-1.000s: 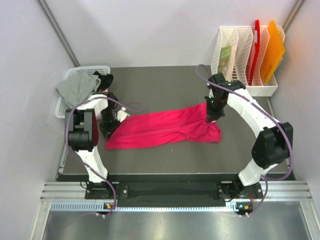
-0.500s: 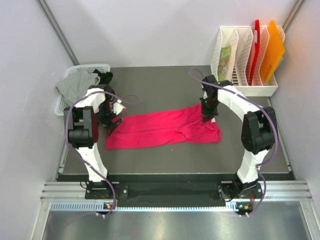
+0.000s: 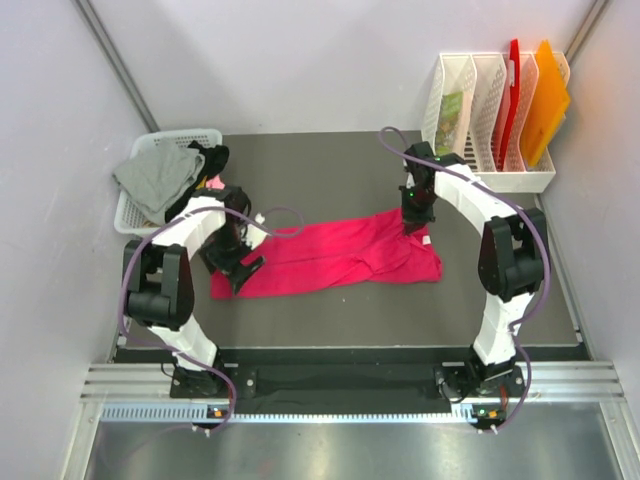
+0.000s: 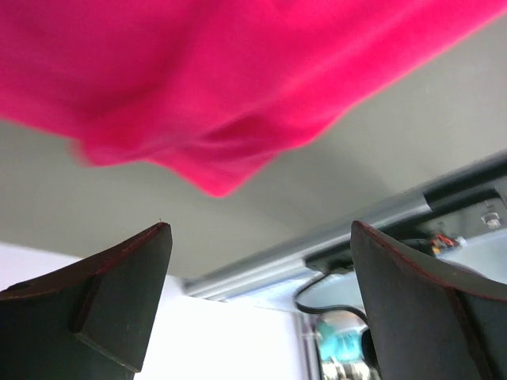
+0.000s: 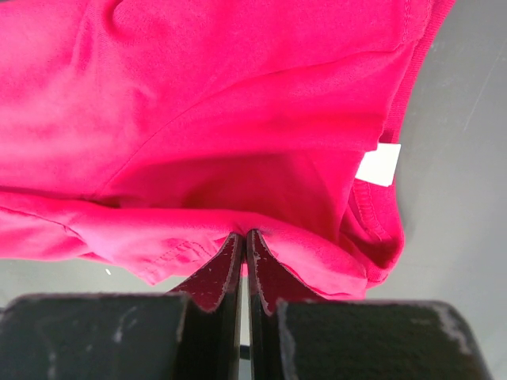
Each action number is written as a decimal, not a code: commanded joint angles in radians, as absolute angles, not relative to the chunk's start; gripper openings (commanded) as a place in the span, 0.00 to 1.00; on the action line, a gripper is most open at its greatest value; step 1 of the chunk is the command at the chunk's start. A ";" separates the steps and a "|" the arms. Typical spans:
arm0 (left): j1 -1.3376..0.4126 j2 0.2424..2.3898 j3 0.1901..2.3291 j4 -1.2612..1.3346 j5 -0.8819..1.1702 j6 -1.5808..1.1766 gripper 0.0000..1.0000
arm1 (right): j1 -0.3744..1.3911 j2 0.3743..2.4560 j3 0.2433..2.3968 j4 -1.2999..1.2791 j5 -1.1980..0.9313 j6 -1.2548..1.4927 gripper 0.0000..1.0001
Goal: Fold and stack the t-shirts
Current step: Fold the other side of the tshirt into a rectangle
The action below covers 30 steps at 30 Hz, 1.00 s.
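Observation:
A crimson-red t-shirt lies stretched left to right across the grey table. My left gripper sits at the shirt's left end, open, with nothing between its fingers; the red cloth lies just beyond them. My right gripper is at the shirt's upper right edge, shut and empty just above the red t-shirt, with a white label nearby. A grey t-shirt and a black one hang out of the basket, with a bit of pink showing.
A white mesh basket stands at the back left corner. White file holders with red and orange folders stand at the back right. Walls close in both sides.
My left gripper let go of the shirt's left end, opened wide and shifted a little right and upward. The right gripper, still shut and empty, moved slightly toward the back.

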<state>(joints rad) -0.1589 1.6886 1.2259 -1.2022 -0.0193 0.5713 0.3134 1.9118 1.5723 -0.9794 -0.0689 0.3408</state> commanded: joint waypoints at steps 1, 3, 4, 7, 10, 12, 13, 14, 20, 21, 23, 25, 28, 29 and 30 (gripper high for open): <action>-0.152 1.675 1.152 -1.178 0.040 0.546 0.99 | 0.302 1.881 1.545 -0.956 -0.054 0.325 0.00; -0.153 1.678 1.149 -1.169 0.070 0.535 0.99 | 0.301 1.861 1.525 -0.945 -0.048 0.325 0.00; -0.153 1.681 1.154 -1.164 0.078 0.534 0.99 | 0.301 1.858 1.513 -0.942 -0.046 0.325 0.00; -0.160 1.695 1.181 -1.154 0.115 0.528 0.99 | 0.295 1.859 1.512 -0.934 -0.046 0.330 0.00; -0.178 1.718 1.206 -1.132 0.138 0.526 0.99 | 0.290 1.881 1.543 -0.936 -0.041 0.334 0.00; -0.186 1.744 1.206 -1.120 0.143 0.528 0.99 | 0.285 1.894 1.561 -0.939 -0.031 0.334 0.00; -0.190 1.764 1.197 -1.114 0.138 0.529 0.99 | 0.285 1.907 1.581 -0.945 -0.028 0.334 0.01; -0.187 1.773 1.189 -1.098 0.129 0.534 0.99 | 0.282 1.913 1.591 -0.949 -0.023 0.333 0.02; -0.170 1.778 1.097 -1.037 0.069 0.578 0.99 | 0.267 1.939 1.655 -0.960 0.064 0.334 0.34; -0.166 1.776 1.088 -1.029 0.064 0.587 0.99 | 0.265 1.944 1.661 -0.963 0.090 0.334 0.43; -0.146 1.770 1.063 -1.023 0.060 0.595 0.99 | 0.264 1.948 1.677 -0.979 0.113 0.328 0.53; -0.132 1.758 1.043 -1.019 0.057 0.603 0.99 | 0.264 1.921 1.664 -0.986 0.109 0.322 0.54; -0.129 1.735 1.029 -1.012 0.051 0.614 0.99 | 0.271 1.823 1.594 -0.980 0.042 0.321 0.48; -0.129 1.732 1.028 -1.011 0.049 0.615 0.99 | 0.275 1.798 1.570 -0.979 0.023 0.321 0.48; -0.127 1.729 1.028 -1.011 0.048 0.615 0.99 | 0.285 1.775 1.522 -0.982 -0.024 0.319 0.47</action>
<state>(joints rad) -0.1436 1.7542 1.0561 -1.0569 0.0635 0.5781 0.2718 1.9179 1.6073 -0.9634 0.0586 0.3325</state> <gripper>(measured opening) 0.989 0.484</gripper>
